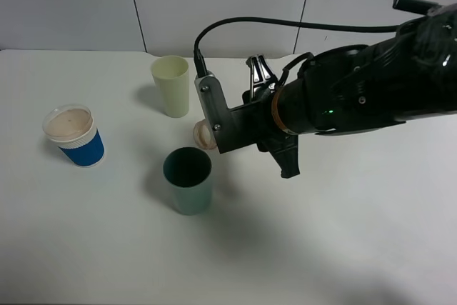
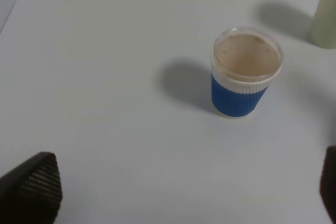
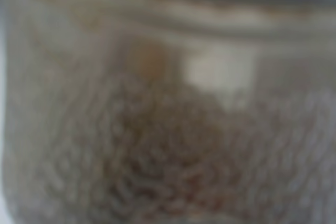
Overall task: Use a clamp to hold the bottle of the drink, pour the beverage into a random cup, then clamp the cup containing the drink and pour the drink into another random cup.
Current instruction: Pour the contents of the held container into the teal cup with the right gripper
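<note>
- Right claw (image 1: 216,128): I have it reaching across the middle of the tabletop (image 1: 343,248). The arm and camera bracket hide its jaws, so I cannot tell whether they are clamped on the bottle or only set around it.
- Bottle: it fills the right wrist view as a blur of translucent wall with brownish contents. From above only a pale round end shows, between the cream cup (image 1: 171,85) and the dark green cup (image 1: 188,180). I cannot tell whether it is lifted or standing.
- Risk, grip: if the hold is loose or off-centre, I judge the bottle could slip or swivel once tilted and spill onto the tabletop.
- Risk, dark green cup: it stands just beside the wrist. A low or wide swing of the arm could knock it over.
- Risk, cream cup: it is near on the far side, and the same hazard applies.
- Risk, blue cup (image 2: 241,77): it is well apart on the left and brownish contents reach close to its rim. Pouring there would likely overflow it.
- Left claw (image 2: 181,190): its jaws are wide apart and hold nothing, above bare tabletop near the blue cup. A careless descent could tip that cup.
</note>
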Robot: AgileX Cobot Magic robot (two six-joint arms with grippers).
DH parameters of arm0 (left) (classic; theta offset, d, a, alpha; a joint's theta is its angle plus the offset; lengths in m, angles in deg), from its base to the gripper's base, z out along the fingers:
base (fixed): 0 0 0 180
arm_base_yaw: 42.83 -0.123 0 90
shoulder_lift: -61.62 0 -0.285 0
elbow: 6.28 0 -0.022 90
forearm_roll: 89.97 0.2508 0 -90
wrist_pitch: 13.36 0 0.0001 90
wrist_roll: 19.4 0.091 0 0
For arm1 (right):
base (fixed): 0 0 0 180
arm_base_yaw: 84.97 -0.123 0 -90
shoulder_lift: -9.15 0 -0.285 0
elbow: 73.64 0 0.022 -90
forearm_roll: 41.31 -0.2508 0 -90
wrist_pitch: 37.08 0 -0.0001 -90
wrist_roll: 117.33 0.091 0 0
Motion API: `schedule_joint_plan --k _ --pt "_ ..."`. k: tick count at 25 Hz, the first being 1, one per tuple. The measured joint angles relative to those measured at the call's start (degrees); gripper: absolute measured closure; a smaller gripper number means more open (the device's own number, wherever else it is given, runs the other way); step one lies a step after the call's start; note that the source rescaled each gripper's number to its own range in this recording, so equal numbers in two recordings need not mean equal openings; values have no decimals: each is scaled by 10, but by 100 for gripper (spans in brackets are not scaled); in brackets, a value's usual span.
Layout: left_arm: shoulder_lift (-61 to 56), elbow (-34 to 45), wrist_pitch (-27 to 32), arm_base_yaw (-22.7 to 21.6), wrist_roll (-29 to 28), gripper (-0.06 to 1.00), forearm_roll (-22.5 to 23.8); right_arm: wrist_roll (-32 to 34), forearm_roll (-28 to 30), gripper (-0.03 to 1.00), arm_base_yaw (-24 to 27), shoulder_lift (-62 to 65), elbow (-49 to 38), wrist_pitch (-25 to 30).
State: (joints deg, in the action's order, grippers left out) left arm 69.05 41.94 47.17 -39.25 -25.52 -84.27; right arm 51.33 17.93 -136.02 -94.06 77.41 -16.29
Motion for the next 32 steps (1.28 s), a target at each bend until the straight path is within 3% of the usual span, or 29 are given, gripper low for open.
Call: schedule_joint_plan --k 13,23,32 --pt "0 0 0 0 0 -6 1 -29 1 95 -50 -62 95 46" --pt "0 0 0 0 0 -6 1 -57 -1 95 -61 -65 97 109" --pt "0 0 0 0 0 -6 1 -68 -1 95 -73 -65 97 115"
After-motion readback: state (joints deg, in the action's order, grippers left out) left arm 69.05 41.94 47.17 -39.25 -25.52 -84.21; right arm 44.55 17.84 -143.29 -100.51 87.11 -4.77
